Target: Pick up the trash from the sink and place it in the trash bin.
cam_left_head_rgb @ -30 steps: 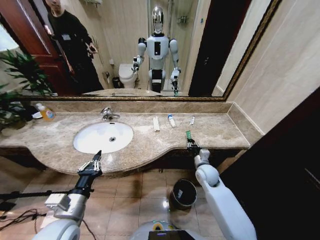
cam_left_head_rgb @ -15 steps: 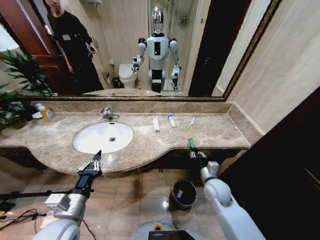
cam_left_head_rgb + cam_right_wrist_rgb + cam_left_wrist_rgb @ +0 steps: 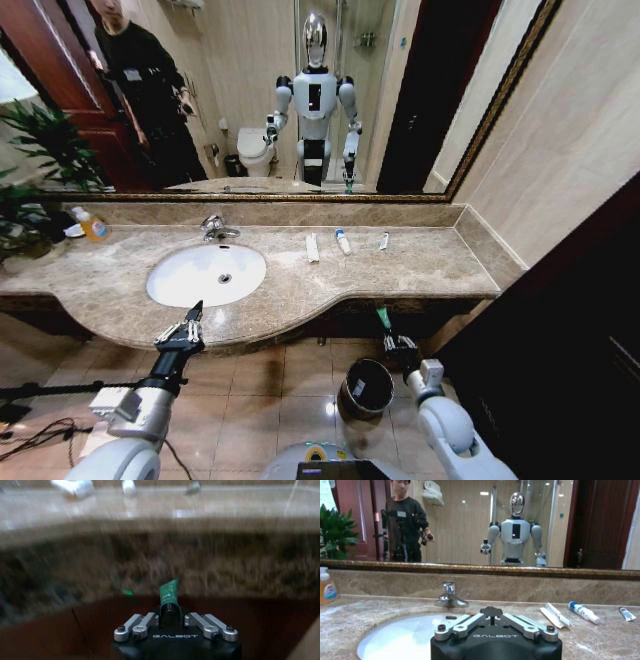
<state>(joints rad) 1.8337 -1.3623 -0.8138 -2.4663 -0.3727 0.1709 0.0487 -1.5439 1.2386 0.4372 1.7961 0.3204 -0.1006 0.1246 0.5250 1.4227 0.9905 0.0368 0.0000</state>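
A wide gilt-framed mirror (image 3: 300, 100) spans the beige wall, reflecting a toilet (image 3: 256, 150) and a dark wooden door (image 3: 60, 70). Glossy tan floor tiles (image 3: 290, 385) catch the light. A leafy plant (image 3: 30, 170) stands by the marble backsplash (image 3: 520, 587).

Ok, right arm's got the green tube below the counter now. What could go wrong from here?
The right gripper pinches the green tube only at its lower end, so it might slip. It sits beside the trash bin, not over the opening; releasing now would likely miss. The counter edge is close above.
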